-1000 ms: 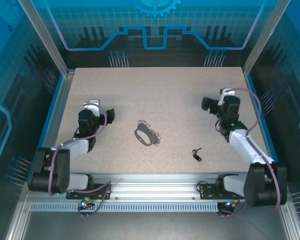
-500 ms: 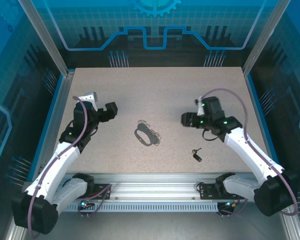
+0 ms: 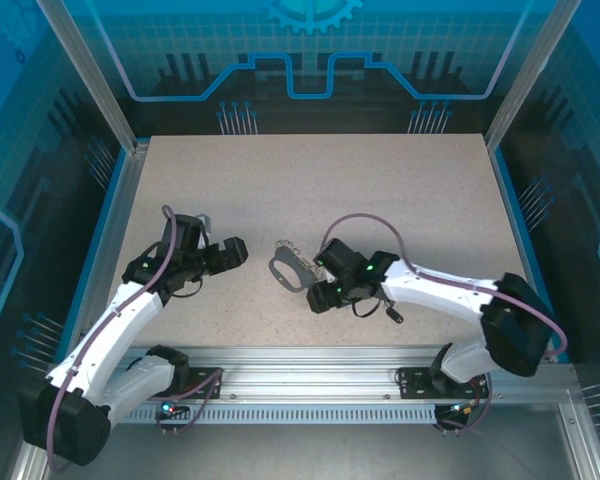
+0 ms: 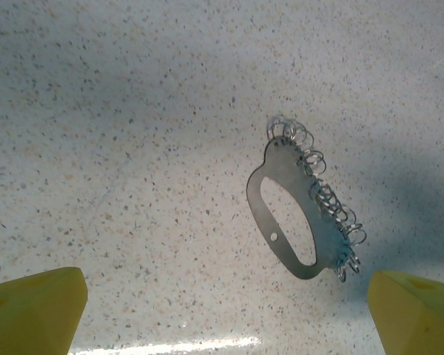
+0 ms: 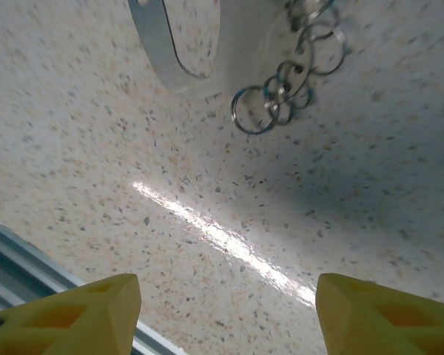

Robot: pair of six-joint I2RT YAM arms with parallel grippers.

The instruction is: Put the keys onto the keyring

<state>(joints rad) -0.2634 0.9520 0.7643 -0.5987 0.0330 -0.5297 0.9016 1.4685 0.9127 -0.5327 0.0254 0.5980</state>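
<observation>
The left arm reaches from its base toward the middle of the worktop (image 3: pixel 380 180), elbow low and wrist angled down. The left gripper (image 3: pixel 232 256) hangs just left of the keyring (image 3: pixel 283 268), its fingers spread wide and empty. The keyring lies flat near the centre, a grey oval loop with small silvery rings strung along its right side.

The right arm lies low across the near part of the worktop, forearm stretched leftward. The right gripper (image 3: pixel 322 296) hovers just right of the keyring's near end. Its fingers are apart with nothing between them, and its wrist view shows the last few rings just ahead. The key (image 3: pixel 392 312) sits to the right of that, close by the right forearm, not yet picked up.

The step looks like securing the keyring. It would go best if one gripper pinches the loop's plain edge, leaving the rings free. The other could then fetch the key by its black head.
</observation>
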